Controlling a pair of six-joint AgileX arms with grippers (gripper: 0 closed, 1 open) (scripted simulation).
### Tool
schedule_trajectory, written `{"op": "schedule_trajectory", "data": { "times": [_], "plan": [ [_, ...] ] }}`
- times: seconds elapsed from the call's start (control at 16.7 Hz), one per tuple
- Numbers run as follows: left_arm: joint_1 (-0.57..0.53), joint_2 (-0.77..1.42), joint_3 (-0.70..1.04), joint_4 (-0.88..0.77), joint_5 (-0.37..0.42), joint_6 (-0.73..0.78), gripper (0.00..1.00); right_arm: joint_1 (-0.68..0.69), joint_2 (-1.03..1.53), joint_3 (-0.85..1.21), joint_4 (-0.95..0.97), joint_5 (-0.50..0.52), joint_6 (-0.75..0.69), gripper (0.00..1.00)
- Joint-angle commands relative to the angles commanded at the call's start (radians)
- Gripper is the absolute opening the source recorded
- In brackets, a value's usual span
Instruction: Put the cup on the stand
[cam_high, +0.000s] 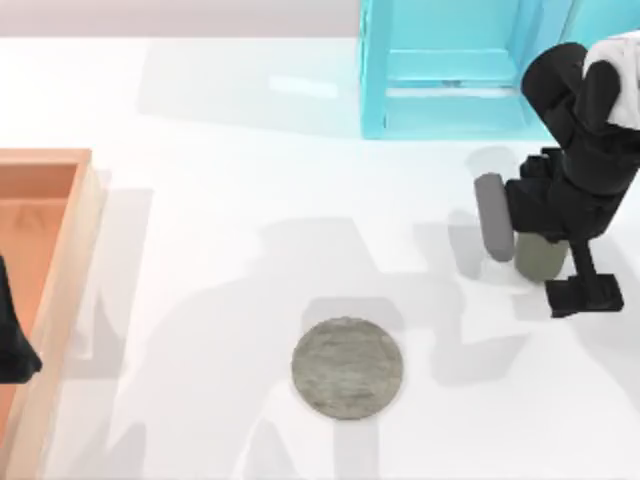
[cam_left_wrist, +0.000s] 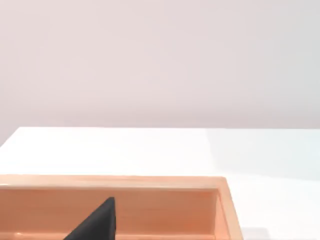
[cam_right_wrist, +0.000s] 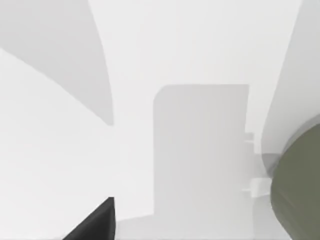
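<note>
The cup (cam_high: 540, 258) is a small olive-grey cylinder on the white table at the right, and its side shows up close in the right wrist view (cam_right_wrist: 300, 190). My right gripper (cam_high: 556, 272) hangs over it, open. One black finger (cam_high: 583, 292) stands just to the cup's right, and the gripper's body covers the cup's far part. The stand (cam_high: 347, 367) is a flat round grey stone disc lying bare near the table's front middle, well to the left of the cup. My left gripper (cam_high: 12, 345) is parked over the orange tray at the left edge.
A tall cyan cabinet (cam_high: 450, 70) stands at the back right, just behind my right arm. An orange wooden tray (cam_high: 70, 250) runs along the left edge (cam_left_wrist: 150, 182). A short grey rounded bar (cam_high: 492, 216) lies just left of the right gripper.
</note>
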Motion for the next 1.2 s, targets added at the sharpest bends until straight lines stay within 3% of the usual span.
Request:
{"op": "schedule_trajectory", "data": {
  "times": [0.78, 1.2],
  "plan": [
    [0.0, 0.0, 0.0, 0.0, 0.0, 0.0, 1.0, 0.0, 0.0, 0.0, 0.0, 0.0, 0.0, 0.02],
    [0.0, 0.0, 0.0, 0.0, 0.0, 0.0, 1.0, 0.0, 0.0, 0.0, 0.0, 0.0, 0.0, 0.0]
  ]
}}
